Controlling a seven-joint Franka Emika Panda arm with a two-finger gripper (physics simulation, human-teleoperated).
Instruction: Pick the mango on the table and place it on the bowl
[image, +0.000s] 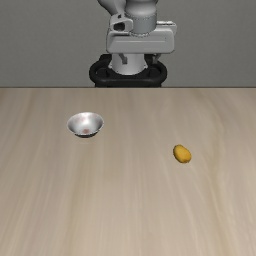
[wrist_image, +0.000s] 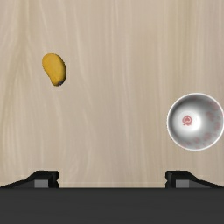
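Fingers (wrist_image: 42, 178) spread wide with nothing between them, hanging high above the bench (wrist_image: 114, 96). No grip on anything. Out ahead of one finger, well forward, there's the mango (wrist_image: 54, 70), lying loose on the bare wood and touching nothing. Ahead of the other finger and a bit nearer sits the bowl (wrist_image: 206, 133), shiny metal, upright, with just a small red mark at its bottom and nothing else in it. Mango and bowl are well apart, with open bench between them.

So where does the job stand? By my reading, right at the start: mango not yet picked, bowl not yet filled. What's left is everything: drop over the mango, close on it, lift, carry across to the bowl, let go.
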